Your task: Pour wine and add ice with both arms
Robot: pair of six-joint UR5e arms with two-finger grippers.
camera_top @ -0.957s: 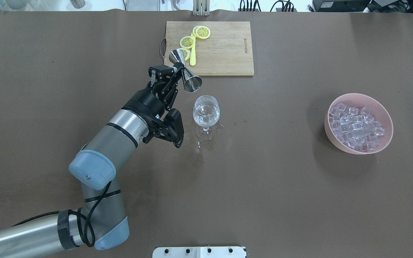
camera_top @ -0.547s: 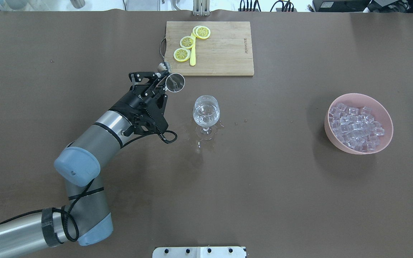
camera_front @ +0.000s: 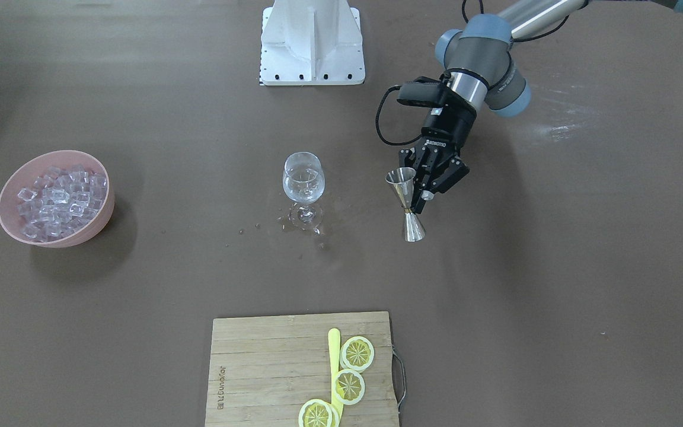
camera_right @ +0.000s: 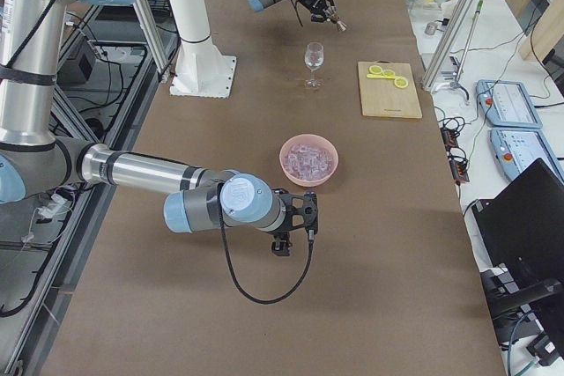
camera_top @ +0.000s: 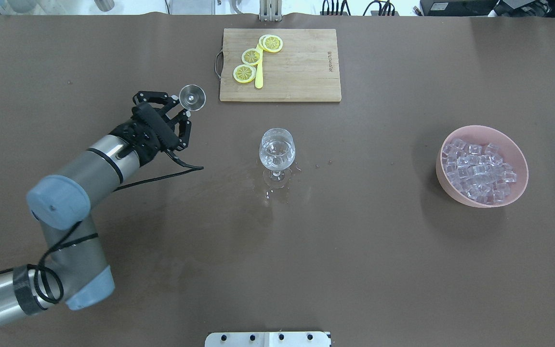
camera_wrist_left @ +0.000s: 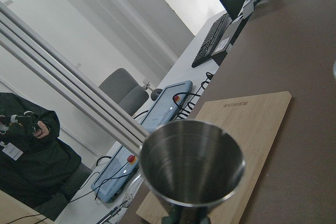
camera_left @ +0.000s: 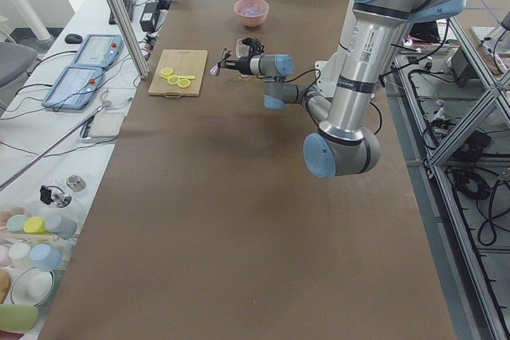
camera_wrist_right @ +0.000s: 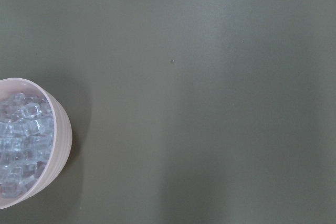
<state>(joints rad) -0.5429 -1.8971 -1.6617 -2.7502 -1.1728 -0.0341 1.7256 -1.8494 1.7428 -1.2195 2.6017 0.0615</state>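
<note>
My left gripper (camera_top: 183, 107) is shut on the waist of a steel jigger (camera_top: 192, 98) and holds it upright above the table, left of the wine glass (camera_top: 277, 152). The front view shows the gripper (camera_front: 418, 204) holding the jigger (camera_front: 405, 201). The left wrist view shows the jigger's open cup (camera_wrist_left: 192, 163). The glass (camera_front: 303, 181) holds a little clear wine, with spilled drops around its foot. Ice cubes fill a pink bowl (camera_top: 518, 159) at the right. My right gripper (camera_right: 308, 217) hovers near the bowl (camera_right: 308, 160); it is open.
A wooden cutting board (camera_top: 301, 67) with lemon slices (camera_top: 244, 73) and a yellow stick lies at the far side. The white pedestal (camera_front: 313, 41) stands at the robot's edge. The right wrist view shows the bowl's rim (camera_wrist_right: 60, 129) at its left.
My left arm has drawn back to the left, away from the glass. The jigger has turned from tipped toward the glass to upright.
</note>
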